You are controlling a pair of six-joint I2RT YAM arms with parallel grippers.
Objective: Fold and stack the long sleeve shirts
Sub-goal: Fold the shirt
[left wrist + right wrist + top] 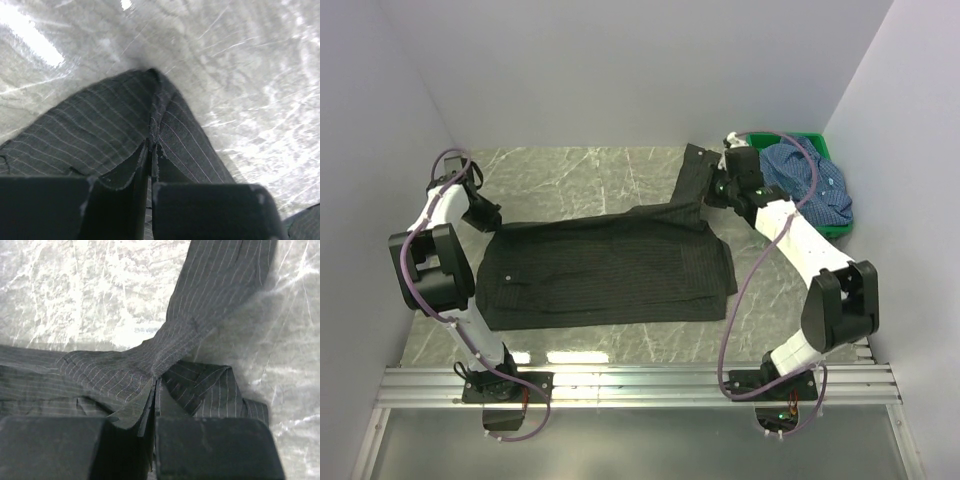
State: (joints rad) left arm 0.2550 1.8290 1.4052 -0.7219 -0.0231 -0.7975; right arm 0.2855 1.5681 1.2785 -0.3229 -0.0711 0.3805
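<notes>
Centrally: black fine-striped cloth shirt (pixel 605 270), spread flat across the grey marbled tabletop (pixel 570 170), with one long sleeve (pixel 692 178) angled toward the far right.
Left gripper (pixel 151 150): clamped on a raised fold at the shirt's left edge.
Right gripper (pixel 154 385): clamped on cloth where that sleeve meets the body.
Blue fine-checked cloth shirt (pixel 810 185): crumpled inside the green plastic crate (pixel 817 135), far right corner of the tabletop.
</notes>
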